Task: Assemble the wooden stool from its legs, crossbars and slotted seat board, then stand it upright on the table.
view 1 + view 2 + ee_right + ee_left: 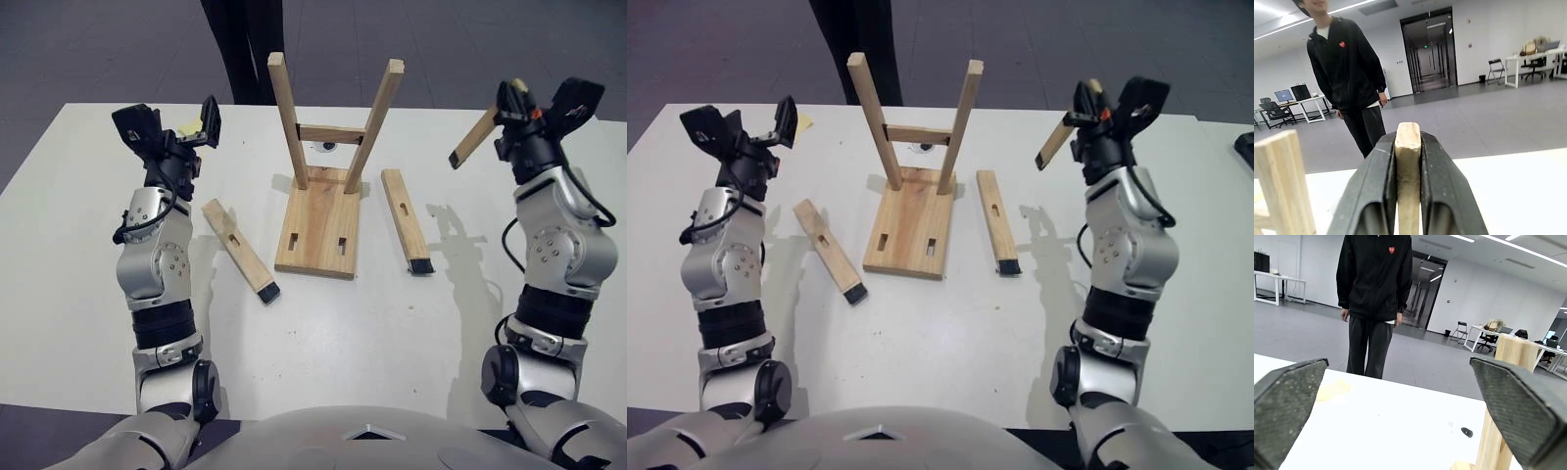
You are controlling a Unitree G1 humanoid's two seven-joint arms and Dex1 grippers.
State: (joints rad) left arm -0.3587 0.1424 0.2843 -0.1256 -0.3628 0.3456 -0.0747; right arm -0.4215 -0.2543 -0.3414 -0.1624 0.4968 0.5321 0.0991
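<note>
- Found the right pincer (511,103) clenched on a loose crossbar (475,137), a short square-cut stick of pale bare wood. Noted it raised over the right side of the counter (392,333), well apart from the other parts.
- Found the left pincer (174,122) released, its ribbed dark pads (1513,396) wide apart and grasping nothing, raised over the counter's far left.
- Saw the seat board (318,230) lying flat mid-counter: a smooth light plank with two empty rectangular slots (294,238) at its near end.
- Saw two upright legs (289,122) seated at the board's far end, splaying outward toward their tops and tied by a fitted crossbar (331,134).
- Saw two loose legs (240,250) lying flat, one on each side of the board. Noted each notched along one face and tipped with a dark cap (268,291) at the near end.
- Judged the task roughly half done: two legs and the held crossbar not yet fitted, stool not yet upright.
- Judged the main risk to be the grip near one end of a smooth stick, which could pivot in the pads or slip under insertion force.
- Feared a skewed approach jamming the stick's end in a leg notch, or knocking the standing pair and levering it out of the board.
- Feared the loose legs skating on the slick white counter if pressed without the free pincer bracing them.
</note>
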